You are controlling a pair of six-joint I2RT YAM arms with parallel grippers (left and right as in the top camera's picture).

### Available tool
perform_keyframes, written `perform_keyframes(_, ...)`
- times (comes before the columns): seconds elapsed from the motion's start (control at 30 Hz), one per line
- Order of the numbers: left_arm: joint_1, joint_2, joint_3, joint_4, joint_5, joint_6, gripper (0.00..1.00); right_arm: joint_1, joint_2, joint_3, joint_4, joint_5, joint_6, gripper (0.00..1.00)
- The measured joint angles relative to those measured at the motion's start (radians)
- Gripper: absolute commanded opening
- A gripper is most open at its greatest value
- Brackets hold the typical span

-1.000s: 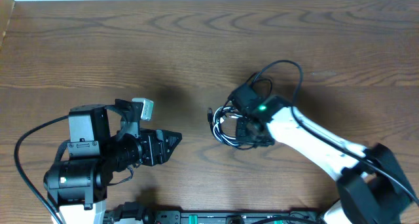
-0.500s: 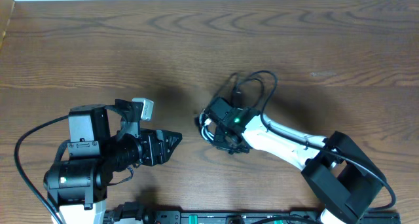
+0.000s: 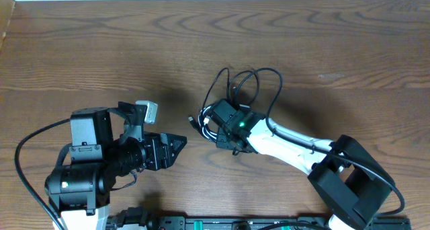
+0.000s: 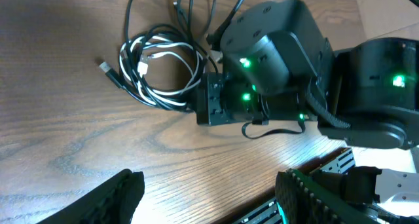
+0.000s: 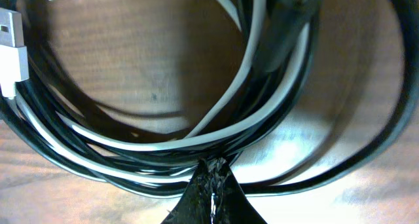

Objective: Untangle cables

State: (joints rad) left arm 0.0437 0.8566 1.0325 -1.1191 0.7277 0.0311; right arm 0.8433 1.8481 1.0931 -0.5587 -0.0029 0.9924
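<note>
The cables (image 3: 207,130) lie as a small coil of black and white cords at the table's middle, with thin black loops (image 3: 255,75) trailing toward the far side. My right gripper (image 3: 215,128) is down on the coil's right side. In the right wrist view its fingertips (image 5: 213,178) are shut together, pinching strands of the cables (image 5: 150,160). A white plug (image 5: 10,54) shows at the left edge. My left gripper (image 3: 180,142) rests open to the left, apart from the coil. Its view shows the cables (image 4: 156,96) ahead, and its gripper (image 4: 209,198) holds nothing.
The right arm's white link (image 3: 295,144) and black base (image 3: 353,179) stretch toward the front right. The left arm's black body (image 3: 87,163) fills the front left, its thick black lead (image 3: 23,169) curving around it. A rail (image 3: 222,223) runs along the front edge.
My right gripper has closed on the coil and moved left, dragging the cables with it; the trailing loops shifted left too. The left arm has not moved.
</note>
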Motion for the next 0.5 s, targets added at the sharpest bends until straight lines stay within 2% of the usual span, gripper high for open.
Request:
perform_keyframes(0.2,0.000,0.000,0.000,0.000,-0.005,0.000,0.71,-0.058,-0.065,0.015,-0.004,0.005,-0.163,0.01)
perform_keyframes(0.3,0.000,0.000,0.000,-0.004,-0.008,0.000,0.71,-0.087,-0.188,0.040,0.003,0.013,-0.256,0.01)
perform_keyframes(0.33,0.000,0.000,0.000,-0.006,-0.008,0.000,0.69,-0.095,-0.241,0.051,0.011,0.020,-0.295,0.05)
perform_keyframes(0.37,0.000,0.000,0.000,-0.009,-0.008,-0.001,0.68,-0.102,-0.290,0.063,0.018,0.027,-0.336,0.35)
perform_keyframes(0.5,0.000,0.000,0.000,-0.020,-0.035,0.000,0.68,-0.110,-0.409,0.093,-0.007,0.045,-0.495,0.73)
